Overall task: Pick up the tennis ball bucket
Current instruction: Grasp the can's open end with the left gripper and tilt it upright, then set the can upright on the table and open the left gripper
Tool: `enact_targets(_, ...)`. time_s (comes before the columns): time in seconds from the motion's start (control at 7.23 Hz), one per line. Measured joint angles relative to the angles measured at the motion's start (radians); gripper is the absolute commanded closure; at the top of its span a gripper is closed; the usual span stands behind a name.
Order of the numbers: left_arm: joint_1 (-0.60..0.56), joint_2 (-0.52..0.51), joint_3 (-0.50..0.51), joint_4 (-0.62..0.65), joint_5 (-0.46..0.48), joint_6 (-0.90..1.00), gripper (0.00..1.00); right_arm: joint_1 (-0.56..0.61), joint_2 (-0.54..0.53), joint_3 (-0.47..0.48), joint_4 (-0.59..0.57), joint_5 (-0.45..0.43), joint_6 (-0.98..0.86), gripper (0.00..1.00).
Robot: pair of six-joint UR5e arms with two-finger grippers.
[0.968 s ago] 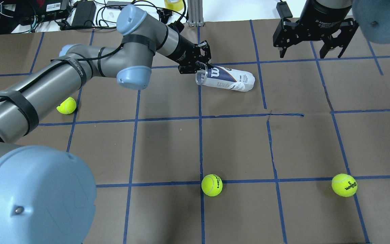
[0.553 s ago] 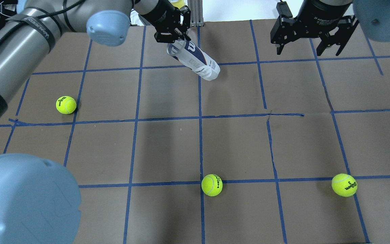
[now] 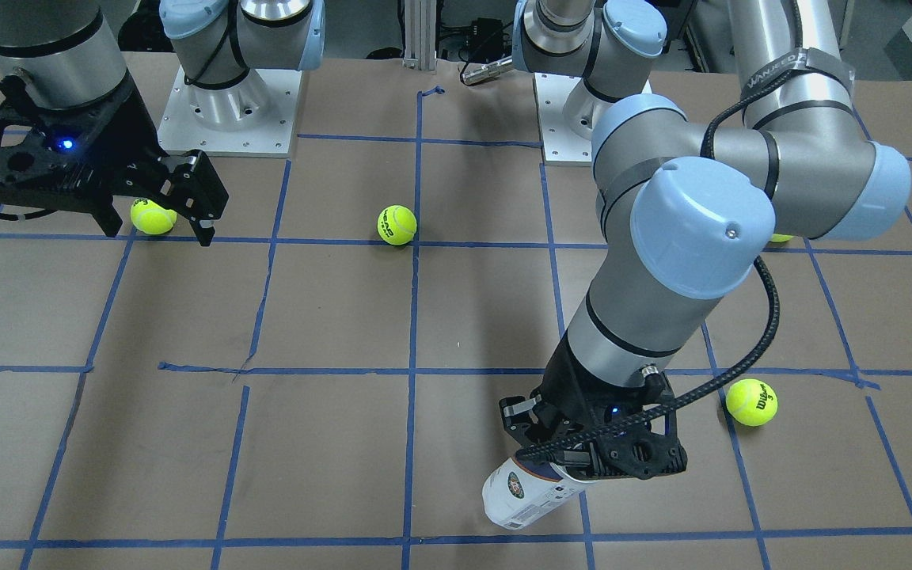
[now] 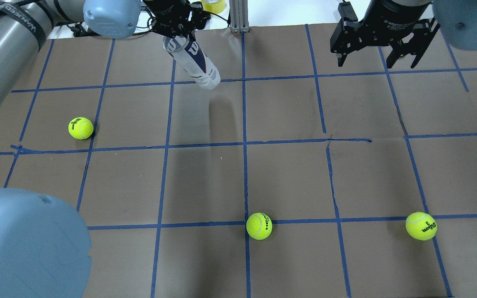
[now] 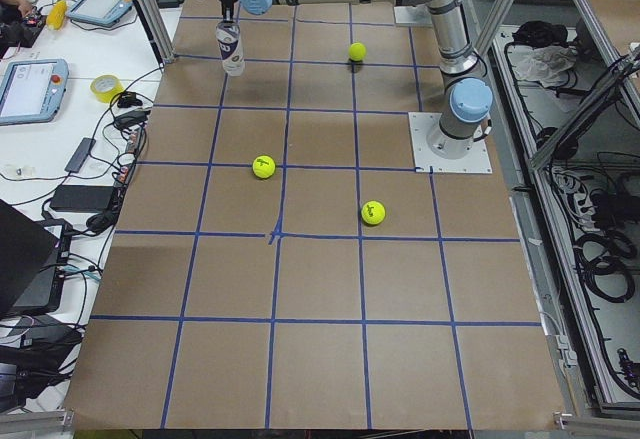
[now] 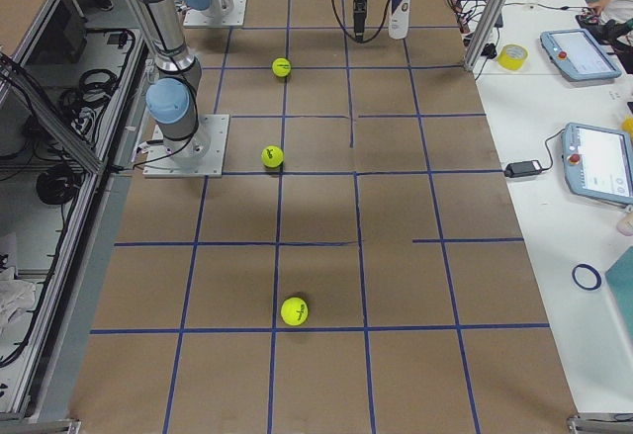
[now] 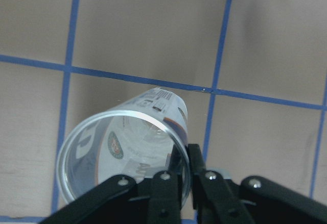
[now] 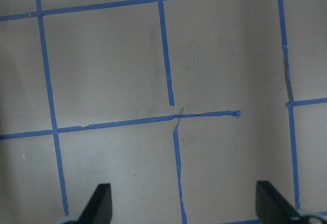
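The tennis ball bucket (image 4: 193, 62) is a clear can with a white and navy label. It hangs tilted in the air above the far part of the table, open end up. My left gripper (image 4: 177, 36) is shut on its rim, one finger inside and one outside, as the left wrist view (image 7: 183, 175) shows. The can (image 7: 122, 157) is empty there. It also shows in the front view (image 3: 523, 495) under the left gripper (image 3: 583, 459). My right gripper (image 4: 375, 62) is open and empty, hovering at the far right, apart from the can.
Four yellow-green tennis balls lie on the brown taped table: left, front left, front middle (image 4: 258, 226) and front right (image 4: 421, 226). An aluminium post (image 4: 238, 16) and a tape roll (image 4: 213, 5) stand at the far edge, close to the can.
The left arm has lifted the can higher and carried it left and toward the far edge; the can swung from being held flat to hanging steeply. The right gripper barely moved.
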Motion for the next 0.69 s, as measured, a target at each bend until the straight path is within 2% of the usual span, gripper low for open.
enact_targets(0.55, -0.075, 0.001, -0.082, 0.004, 0.052, 0.054, 1.0, 0.0, 0.001, 0.006, -0.002, 0.018, -0.013, 0.0)
enact_targets(0.69, -0.083, 0.005, -0.092, -0.003, 0.073, 0.061, 0.75, 0.0, 0.002, 0.008, 0.0, 0.019, -0.012, 0.0)
